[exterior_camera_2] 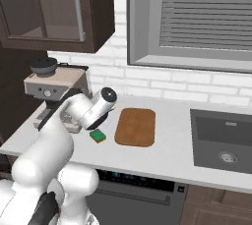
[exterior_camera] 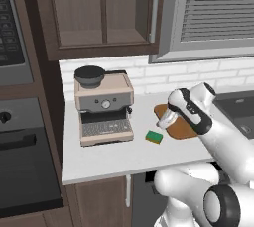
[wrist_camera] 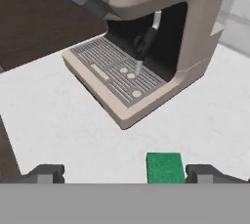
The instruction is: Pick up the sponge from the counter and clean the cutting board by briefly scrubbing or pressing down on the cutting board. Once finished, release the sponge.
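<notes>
Approach to pickup. Sponge (wrist_camera: 165, 167) flat on counter (wrist_camera: 58, 120), just beside cutting board (exterior_camera_2: 136, 126), at about 8 o'clock from it in right base view. Gripper (wrist_camera: 132, 174) spread wide, grasping nothing; fingertips (wrist_camera: 46, 174) well apart. Sponge at 6 o'clock in hand view, between tips, nearer right one. Long axis not discernible. Coffee machine (wrist_camera: 146, 47) at 12 o'clock beyond.

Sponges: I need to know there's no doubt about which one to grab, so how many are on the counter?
1. The sponge lies flat on the counter, between the coffee machine and the cutting board, touching neither. None seems hidden.
</notes>
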### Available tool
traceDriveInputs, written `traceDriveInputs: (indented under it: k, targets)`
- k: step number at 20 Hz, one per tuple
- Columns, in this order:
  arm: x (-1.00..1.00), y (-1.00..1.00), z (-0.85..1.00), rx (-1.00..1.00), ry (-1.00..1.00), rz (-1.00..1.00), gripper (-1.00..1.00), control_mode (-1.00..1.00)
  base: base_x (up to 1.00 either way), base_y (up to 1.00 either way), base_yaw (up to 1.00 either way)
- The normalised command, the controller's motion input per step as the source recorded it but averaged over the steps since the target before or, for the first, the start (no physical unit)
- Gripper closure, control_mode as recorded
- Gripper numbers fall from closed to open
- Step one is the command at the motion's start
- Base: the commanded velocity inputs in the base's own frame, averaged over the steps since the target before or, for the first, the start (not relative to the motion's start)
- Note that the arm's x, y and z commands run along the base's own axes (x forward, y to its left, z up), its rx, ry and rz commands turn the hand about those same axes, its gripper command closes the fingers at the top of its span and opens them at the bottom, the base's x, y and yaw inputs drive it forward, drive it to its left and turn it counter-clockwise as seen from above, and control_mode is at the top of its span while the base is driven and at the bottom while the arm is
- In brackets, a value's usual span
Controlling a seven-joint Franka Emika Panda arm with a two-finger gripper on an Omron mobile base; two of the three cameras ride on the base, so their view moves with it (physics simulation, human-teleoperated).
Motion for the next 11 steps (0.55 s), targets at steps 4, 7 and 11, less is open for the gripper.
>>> traceDriveInputs:
  k: [4, 7, 11]
  targets:
    - [-1.00, 0.00, 0.01, 0.03, 0.00, -0.25, -1.00, -1.00, 0.00, 0.00, 0.00]
    - [-1.00, 0.00, 0.11, 0.06, -0.02, -0.30, -1.00, -1.00, 0.00, 0.00, 0.00]
    - [-0.98, 0.05, 0.26, 0.05, -0.02, -0.32, -1.00, -1.00, 0.00, 0.00, 0.00]
